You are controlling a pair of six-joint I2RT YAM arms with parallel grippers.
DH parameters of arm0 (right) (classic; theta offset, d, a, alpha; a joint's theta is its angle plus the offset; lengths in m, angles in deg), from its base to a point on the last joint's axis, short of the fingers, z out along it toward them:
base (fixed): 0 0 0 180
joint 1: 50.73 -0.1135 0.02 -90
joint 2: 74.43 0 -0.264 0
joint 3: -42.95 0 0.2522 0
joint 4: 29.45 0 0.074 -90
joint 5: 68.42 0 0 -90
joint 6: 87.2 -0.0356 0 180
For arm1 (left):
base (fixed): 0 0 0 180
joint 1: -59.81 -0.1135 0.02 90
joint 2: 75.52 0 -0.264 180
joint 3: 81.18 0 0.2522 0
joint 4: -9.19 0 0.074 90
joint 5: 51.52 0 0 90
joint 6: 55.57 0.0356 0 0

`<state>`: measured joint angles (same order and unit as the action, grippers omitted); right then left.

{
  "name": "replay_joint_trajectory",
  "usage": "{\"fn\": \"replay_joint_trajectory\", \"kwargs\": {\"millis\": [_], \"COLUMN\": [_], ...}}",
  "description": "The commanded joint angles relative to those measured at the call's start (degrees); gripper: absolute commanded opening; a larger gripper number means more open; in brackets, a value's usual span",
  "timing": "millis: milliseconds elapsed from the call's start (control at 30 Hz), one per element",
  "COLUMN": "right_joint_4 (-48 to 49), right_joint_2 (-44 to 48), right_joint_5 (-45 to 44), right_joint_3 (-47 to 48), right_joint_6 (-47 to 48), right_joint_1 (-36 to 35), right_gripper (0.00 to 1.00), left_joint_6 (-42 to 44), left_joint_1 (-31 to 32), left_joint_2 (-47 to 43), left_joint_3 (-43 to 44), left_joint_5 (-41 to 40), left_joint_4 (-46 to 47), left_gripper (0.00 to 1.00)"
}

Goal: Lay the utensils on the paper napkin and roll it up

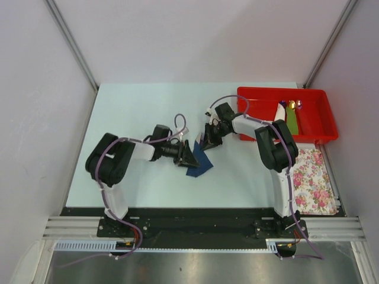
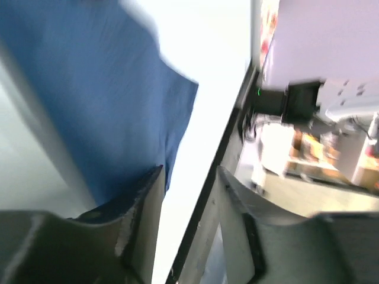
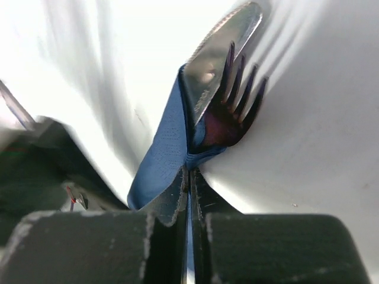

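I log: right claw (image 3: 189,177) clenched on napkin (image 3: 161,155) around knife (image 3: 224,40), fork (image 3: 232,115); left claw (image 2: 189,178) released.

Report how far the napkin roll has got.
Done: fork and knife sit inside the folded paper napkin. In hand: right gripper pinches the fold shut; left gripper is open alongside. Left: finishing the roll; a loose flap is not yet rolled.
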<state>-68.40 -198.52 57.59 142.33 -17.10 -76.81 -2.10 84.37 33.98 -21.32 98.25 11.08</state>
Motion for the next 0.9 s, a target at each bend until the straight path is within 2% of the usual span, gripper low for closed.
{"fn": "replay_joint_trajectory", "kwargs": {"millis": [0, 33, 67, 100, 200, 233, 367, 500, 700, 767, 800, 833, 867], "right_joint_4": [4.5, 4.6, 4.6, 4.8, 5.3, 5.2, 5.4, 4.9, 4.7, 5.1, 5.2, 5.2, 4.9], "right_joint_2": [3.5, 4.7, 5.3, 5.8, 7.3, 7.5, 8.8, 9.4, 12.7, 14.1, 14.8, 16.1, 16.6], "right_joint_5": [3.4, 3.5, 3.8, 3.8, 4.2, 4.2, 3.6, 4.1, 5.8, 6.7, 7.0, 7.2, 7.2], "right_joint_3": [0.9, 0.8, 0.6, 0.4, 0.0, 0.1, 0.2, 1.1, 2.6, 2.5, 2.4, 2.5, 2.7], "right_joint_6": [1.4, 1.6, 2.4, 2.7, 3.2, 3.5, 4.5, 5.1, 5.5, 5.6, 5.7, 6.4, 6.8], "right_joint_1": [0.7, 0.7, 0.7, 0.7, 0.5, 0.3, -0.2, -0.4, -0.6, -0.7, -1.0, -1.1, -1.2], "right_gripper": [0.00, 0.00, 0.00, 0.00, 0.00, 0.00, 0.00, 0.00, 0.00, 0.00, 0.00, 0.00, 0.00], "left_joint_6": [10.8, 13.1, 14.5, 16.4, 18.4, 19.0, 22.4, 24.4, 21.3, 21.2, 22.1, 23.1, 23.9], "left_joint_1": [-3.7, -4.4, -6.3, -7.4, -11.7, -12.6, -16.1, -16.4, -17.9, -18.1, -18.6, -20.3, -21.2], "left_joint_2": [-10.8, -14.1, -16.0, -17.6, -22.7, -24.2, -27.2, -30.3, -38.6, -39.5, -38.9, -38.2, -37.8], "left_joint_3": [5.8, 7.8, 8.4, 8.7, 10.7, 11.3, 14.0, 13.4, 2.3, 1.2, 2.7, 3.4, 3.9], "left_joint_5": [-8.8, -11.4, -14.4, -15.9, -19.5, -20.1, -24.1, -29.5, -26.6, -29.0, -27.9, -20.7, -17.3], "left_joint_4": [-6.0, -11.0, -12.1, -12.9, -15.2, -17.7, -21.3, -20.9, -3.0, -3.2, -7.2, -8.4, -8.8], "left_gripper": [0.52, 0.54, 0.58, 0.74, 0.95, 0.98, 0.99, 1.00, 1.00, 1.00, 1.00, 1.00, 1.00]}}
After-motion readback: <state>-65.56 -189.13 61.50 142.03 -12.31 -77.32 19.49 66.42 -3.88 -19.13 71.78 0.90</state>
